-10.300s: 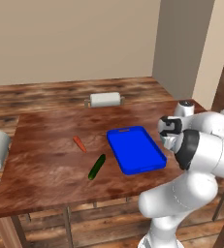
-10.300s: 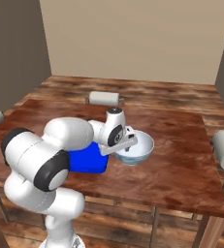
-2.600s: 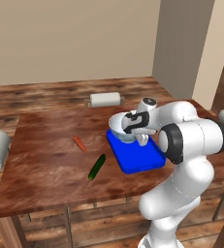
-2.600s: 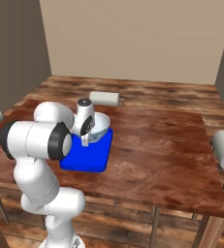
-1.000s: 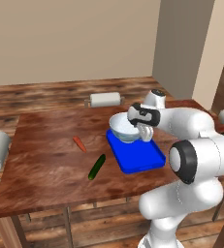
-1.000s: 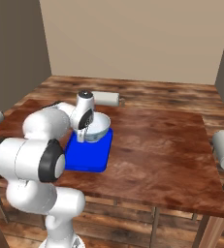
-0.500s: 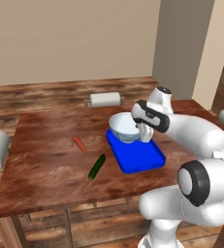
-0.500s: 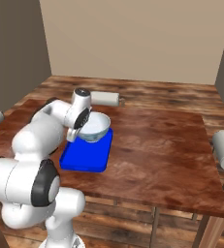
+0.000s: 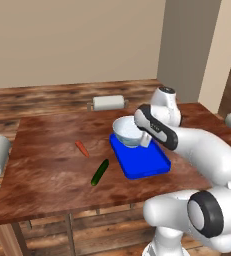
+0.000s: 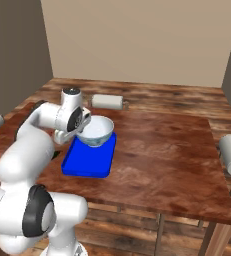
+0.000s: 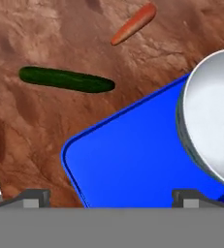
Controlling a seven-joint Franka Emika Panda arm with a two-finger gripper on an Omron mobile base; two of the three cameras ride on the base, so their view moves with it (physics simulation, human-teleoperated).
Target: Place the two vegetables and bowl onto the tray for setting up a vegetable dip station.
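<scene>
The bowl sits on the far end of the tray, so one of three items looks placed. The carrot and cucumber lie on the table, apart from the tray. The end effector hangs above the tray, fingers spread wide and holding nothing.

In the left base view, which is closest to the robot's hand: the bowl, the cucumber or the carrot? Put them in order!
From the hand:
1. Bowl, right beside it, on the tray's far end.
2. Cucumber, on the table left of the tray.
3. Carrot, a little farther left; close to the cucumber's rank.
</scene>
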